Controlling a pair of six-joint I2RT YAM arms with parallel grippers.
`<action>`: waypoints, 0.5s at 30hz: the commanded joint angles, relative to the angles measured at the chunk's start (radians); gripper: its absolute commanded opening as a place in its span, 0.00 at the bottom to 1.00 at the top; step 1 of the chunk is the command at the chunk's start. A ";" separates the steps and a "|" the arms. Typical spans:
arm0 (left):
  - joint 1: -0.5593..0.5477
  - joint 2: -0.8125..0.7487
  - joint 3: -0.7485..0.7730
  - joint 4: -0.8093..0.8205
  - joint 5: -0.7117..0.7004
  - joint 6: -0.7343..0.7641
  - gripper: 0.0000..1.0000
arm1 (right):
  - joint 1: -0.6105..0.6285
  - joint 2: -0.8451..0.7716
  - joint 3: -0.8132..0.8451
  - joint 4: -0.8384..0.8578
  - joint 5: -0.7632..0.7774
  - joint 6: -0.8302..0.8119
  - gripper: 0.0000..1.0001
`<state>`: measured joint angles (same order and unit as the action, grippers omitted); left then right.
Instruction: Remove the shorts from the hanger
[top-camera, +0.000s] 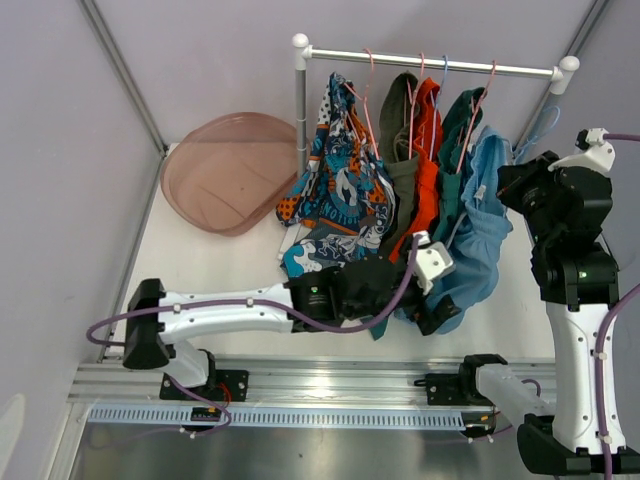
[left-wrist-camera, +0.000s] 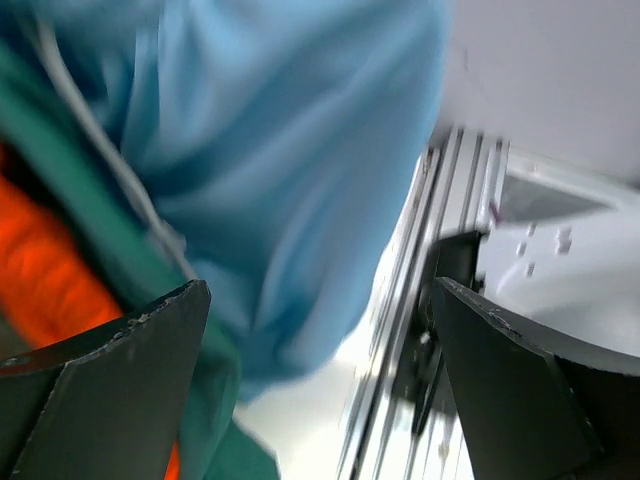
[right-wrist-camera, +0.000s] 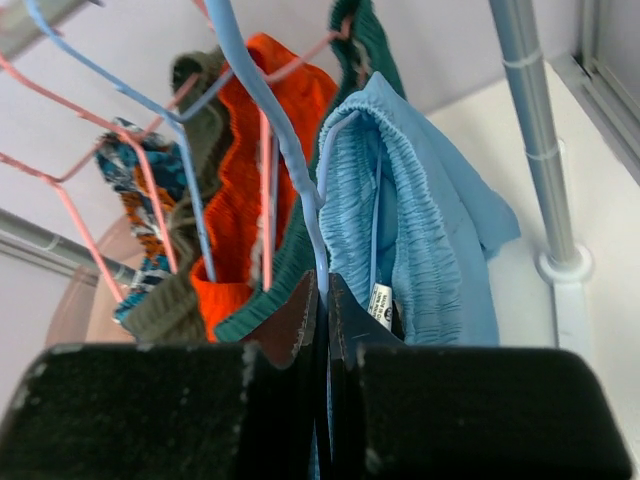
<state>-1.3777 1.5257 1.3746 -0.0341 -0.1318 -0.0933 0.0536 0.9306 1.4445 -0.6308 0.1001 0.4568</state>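
**Light blue shorts, hanger and rack.** The light blue shorts (top-camera: 482, 215) hang at the right end of the row. Their waistband is gathered over the blue hanger (right-wrist-camera: 268, 110) and their hem droops toward the near edge of the bench (top-camera: 220, 265). We see the right gripper (right-wrist-camera: 322, 292) with its jaws pressed fully together on that hanger's wire, just beside the waistband. The left gripper (left-wrist-camera: 320, 290) sits at the hem, jaws spread wide and holding nothing, with the cloth just above them.

We judge the step in hand to be stripping this pair. The next move calls for the left jaws to close on the hem and draw it down and nearward while the hanger is held steady.

Leftward along the rail (top-camera: 520, 68) hang the dark teal shorts (top-camera: 455, 150), orange shorts (top-camera: 428, 150), olive shorts (top-camera: 400, 150) and printed shorts (top-camera: 335, 190). The pink basin (top-camera: 215, 170), at far left, shows nothing inside.
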 joint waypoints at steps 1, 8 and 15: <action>-0.027 0.065 0.121 0.155 -0.095 0.044 0.99 | 0.008 0.008 0.054 -0.010 0.067 0.017 0.00; -0.041 0.168 0.224 0.178 -0.071 0.047 0.99 | 0.011 0.010 0.048 -0.009 0.089 -0.006 0.00; -0.041 0.232 0.259 0.158 -0.054 0.035 0.97 | 0.011 0.025 0.074 -0.010 0.081 -0.004 0.00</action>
<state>-1.4155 1.7424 1.5936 0.0963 -0.1890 -0.0689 0.0578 0.9581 1.4513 -0.6930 0.1726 0.4519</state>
